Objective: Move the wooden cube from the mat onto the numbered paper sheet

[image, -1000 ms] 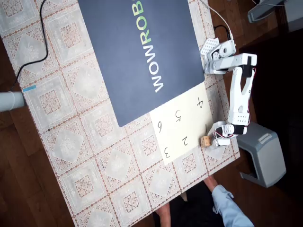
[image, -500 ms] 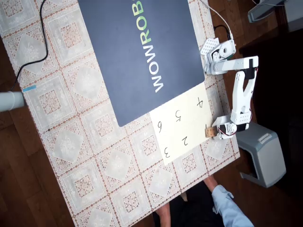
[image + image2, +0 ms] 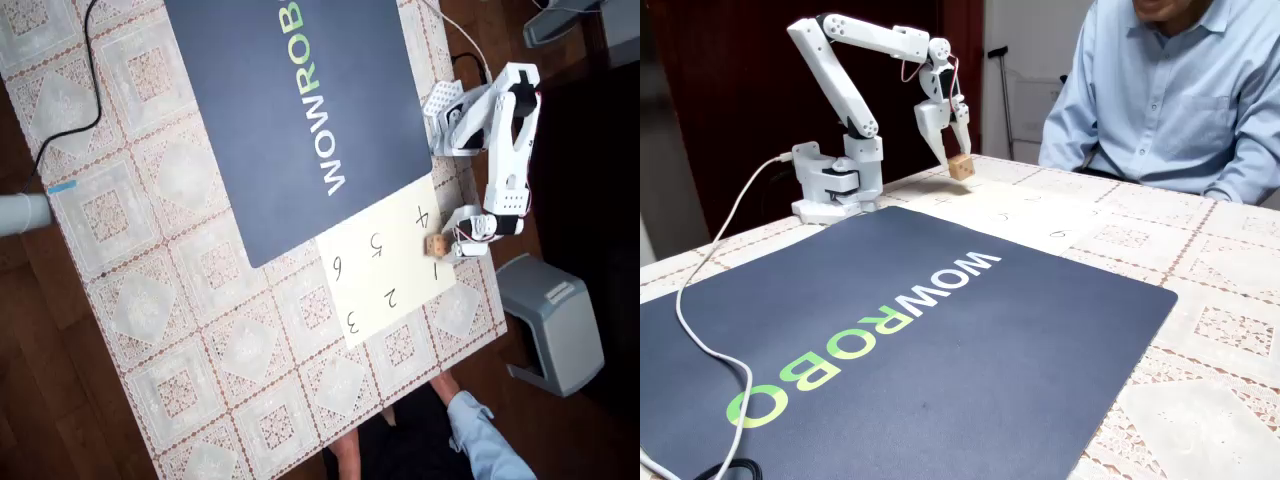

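The white two-finger gripper (image 3: 958, 158) pinches the small light-tan wooden cube with dark dots (image 3: 961, 167) between its fingertips, holding it just clear of the surface, as far as the fixed view lets me judge. In the overhead view the cube (image 3: 436, 244) hangs over the edge of the pale yellow rectangular paper sheet with handwritten digits (image 3: 385, 265), between the digit 4 and the stroke of the 1. To finish this step well, I would lower straight down until the cube's bottom face sits flat on the paper, then part the fingers slowly so the block does not tip or roll back off the near edge; carrying it slightly further inward from the gripper first would give more margin. Beyond the sheet, farther from the gripper, lies the large dark navy rectangular mat printed WOWROBO (image 3: 300, 110), on the lace-patterned tablecloth (image 3: 180, 330). Counted: one cube, one paper sheet, one mat, one gripper.
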